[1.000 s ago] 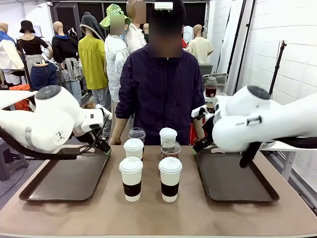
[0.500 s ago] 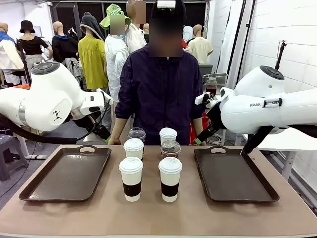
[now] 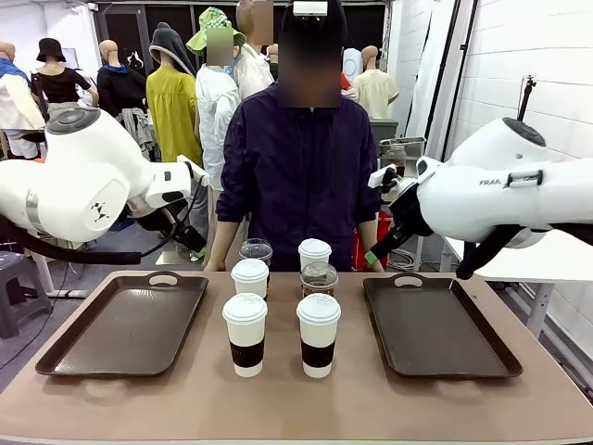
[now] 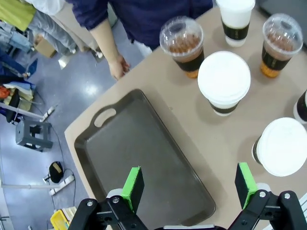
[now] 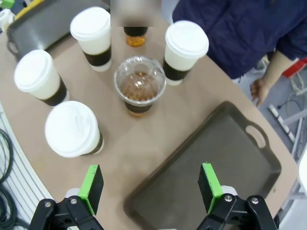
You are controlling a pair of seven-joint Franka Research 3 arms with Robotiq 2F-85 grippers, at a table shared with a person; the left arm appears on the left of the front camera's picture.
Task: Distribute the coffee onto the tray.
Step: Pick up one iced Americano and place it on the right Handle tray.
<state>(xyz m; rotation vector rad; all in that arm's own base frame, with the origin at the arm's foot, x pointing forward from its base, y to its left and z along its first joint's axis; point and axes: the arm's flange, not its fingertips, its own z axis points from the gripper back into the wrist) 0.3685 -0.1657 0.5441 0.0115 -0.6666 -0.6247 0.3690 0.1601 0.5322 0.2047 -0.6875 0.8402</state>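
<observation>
Desk (image 3: 296, 408), working from my side outward. The front pair comes first: front-left paper cup (image 3: 245, 334) and front-right paper cup (image 3: 318, 334), side by side mid-desk. The left tray (image 3: 125, 329) and right tray (image 3: 440, 329) flank the cluster, with nothing on either.

Next row back is the middle paper cup (image 3: 249, 276), with the middle clear cup (image 3: 319, 278) on its right. The last row has the back clear cup (image 3: 256, 250) on the left and the back paper cup (image 3: 314, 252) on the right. All six are upright, lidded and packed close, and none is on a tray.

Change over the last second: both arms came up. They were low at the far ends of the trays and now hang high near the far edge, wrist cameras looking down. The cups haven't moved.

Left end effector (image 4: 189, 187): jaws spread wide with nothing between the pads, above the left tray. Right end effector (image 5: 150, 188): also wide apart and empty, above the strip between the cluster and the right tray.

The person (image 3: 301, 176) stands behind the cups, one hand (image 4: 117, 67) hanging just off the far edge and touching nothing.

My read: nothing has been distributed yet, and the lift looks like a survey pose before the first pick. The next move calls for a descent on an outer cup, and the front pair has free sides facing the trays. Risk: with spacing this tight, wide jaws could nudge a neighbour. The clear domed cups are farther back, so I'd take them later.
</observation>
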